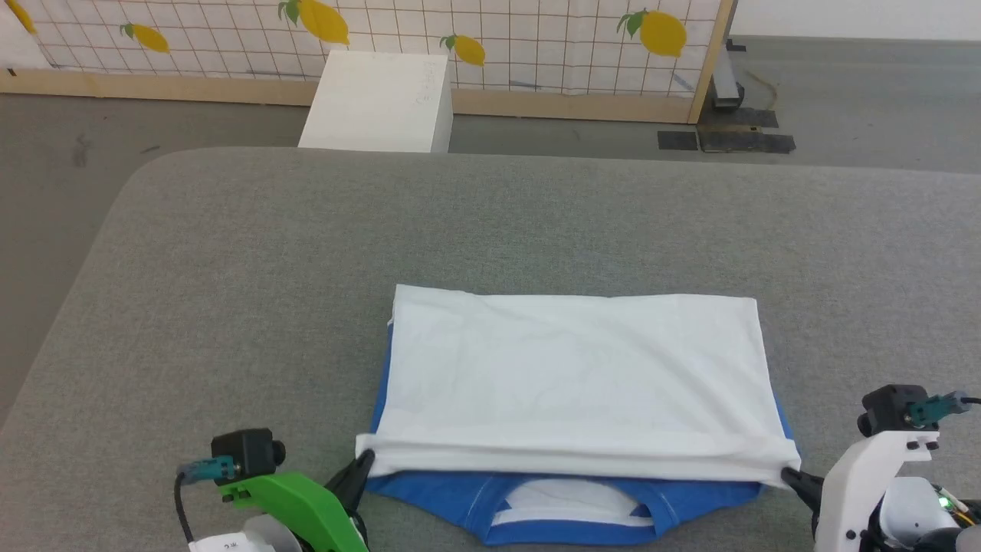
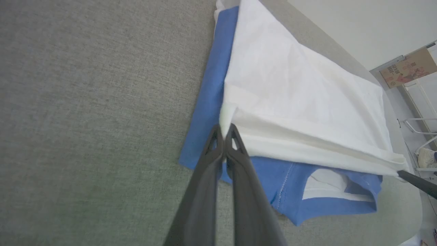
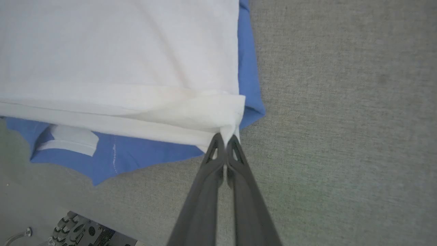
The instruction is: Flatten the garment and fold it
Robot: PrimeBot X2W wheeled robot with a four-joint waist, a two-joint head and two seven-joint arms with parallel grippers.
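We see the shirt (image 1: 575, 368) lying on the grey bench (image 1: 230, 268), close to the bench's near edge and right of its middle. The white body is folded over the blue part, and its bunched white edge runs along the bench's near edge. Between that white edge and the bench's near edge the blue shoulders and the collar (image 1: 571, 510) lie flat and uncovered. A thin blue strip shows at each side of the white panel. Our left tool (image 1: 362, 460) is clenched on the left end of the white edge. From its wrist, we see the left tool (image 2: 224, 131) with its dark fingers pressed together on a pinch of white cloth. Our right tool (image 1: 789, 477) grasps the right end the same way. From its wrist, the right tool (image 3: 225, 138) has its tips closed on the white corner, just above the blue layer. Beyond the bench's far edge a white box (image 1: 379, 100) stands on the floor.
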